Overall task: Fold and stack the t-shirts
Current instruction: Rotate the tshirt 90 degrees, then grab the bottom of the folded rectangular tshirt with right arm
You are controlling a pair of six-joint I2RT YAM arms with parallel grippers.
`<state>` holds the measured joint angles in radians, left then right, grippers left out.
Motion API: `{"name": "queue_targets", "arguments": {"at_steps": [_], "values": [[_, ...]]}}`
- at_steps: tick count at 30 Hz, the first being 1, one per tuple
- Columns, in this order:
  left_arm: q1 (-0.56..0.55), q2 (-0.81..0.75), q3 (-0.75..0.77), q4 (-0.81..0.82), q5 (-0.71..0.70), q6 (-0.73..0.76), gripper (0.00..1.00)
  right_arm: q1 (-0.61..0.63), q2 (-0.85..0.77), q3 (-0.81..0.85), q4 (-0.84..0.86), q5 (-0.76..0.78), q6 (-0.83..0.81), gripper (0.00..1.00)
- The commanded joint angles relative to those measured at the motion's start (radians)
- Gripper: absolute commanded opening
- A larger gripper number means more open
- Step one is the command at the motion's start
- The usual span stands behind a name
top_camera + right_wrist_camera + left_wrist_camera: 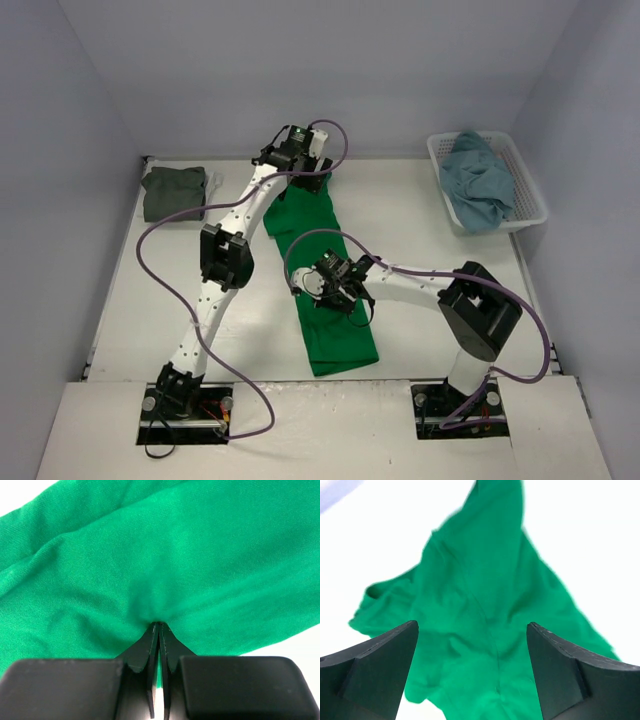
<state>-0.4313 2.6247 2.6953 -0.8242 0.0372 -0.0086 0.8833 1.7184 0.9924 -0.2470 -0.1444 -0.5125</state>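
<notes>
The bright green t-shirt (338, 335) is lying in the middle of the table (420, 230) as a long narrow band. Its long axis is running from the upper centre of the overhead frame to the lower centre, leaning a little rightward as it descends. The squared-off end is pointing at the bottom of the frame. The bunched end is pointing at the top, under the left gripper (303, 165).

In the left wrist view the green t-shirt (485, 605) is spreading into loose, wrinkled lobes. These may be the sleeves, though the blur makes that uncertain. The left gripper (472, 630) is hovering over it with its jaws spread wide and nothing between them.

The right gripper (340, 290) is working at mid-length on the band. In its own wrist view the right gripper (158, 625) is closed tight on a small pucker of the cloth (175, 555), with creases radiating from the pinch.

That pinch is thin. A pull could slip the fabric free, or lift only the top layer and open the band. With the far end unheld, the whole strip could drag and skew instead of folding.

A dark olive-grey t-shirt (175, 192) is sitting folded at the upper left. A dusty blue t-shirt (478, 180) is heaped in the white basket (532, 205) at the upper right.
</notes>
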Motion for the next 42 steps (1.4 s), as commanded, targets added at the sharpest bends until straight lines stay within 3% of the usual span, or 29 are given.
{"name": "queue_targets", "arguments": {"at_steps": [1,3,5,6,8,9,14,18,20,27,34,42], "values": [[0.009,-0.179,0.02,0.073,0.047,0.007,0.83,-0.001,-0.045,-0.009,-0.029,0.008,0.008,0.0],[0.012,-0.228,0.003,0.069,0.062,0.007,0.83,-0.001,-0.068,-0.008,-0.028,0.008,0.009,0.0],[0.02,-0.29,-0.026,0.054,0.05,0.038,0.83,-0.001,-0.123,-0.003,-0.028,0.009,0.008,0.14],[0.026,-0.316,-0.04,0.047,0.055,0.038,0.83,-0.001,-0.149,0.0,-0.029,0.009,0.005,0.28],[0.049,-0.393,-0.092,0.011,0.076,0.038,0.83,-0.001,-0.23,0.009,-0.028,0.029,-0.001,0.34],[0.058,-0.423,-0.116,-0.004,0.092,0.036,0.83,-0.003,-0.264,0.012,-0.025,0.032,-0.01,0.43],[0.12,-0.684,-0.416,-0.085,0.22,0.079,0.83,0.005,-0.456,0.034,-0.069,0.005,-0.03,0.65],[0.129,-0.914,-0.679,-0.127,0.276,0.125,0.83,0.058,-0.494,0.011,-0.167,0.043,-0.038,0.66],[0.129,-1.086,-0.875,-0.093,0.279,0.131,0.83,0.117,-0.514,-0.047,-0.178,0.086,-0.04,0.67],[0.161,-1.616,-1.316,-0.061,0.271,0.239,0.83,0.204,-0.563,-0.21,-0.184,0.169,-0.073,0.68],[0.262,-1.815,-1.524,-0.044,0.343,0.234,0.83,0.269,-0.553,-0.259,-0.186,0.197,-0.086,0.69],[0.336,-1.844,-1.606,0.01,0.394,0.199,0.83,0.399,-0.407,-0.261,-0.167,0.19,-0.086,0.7]]}}
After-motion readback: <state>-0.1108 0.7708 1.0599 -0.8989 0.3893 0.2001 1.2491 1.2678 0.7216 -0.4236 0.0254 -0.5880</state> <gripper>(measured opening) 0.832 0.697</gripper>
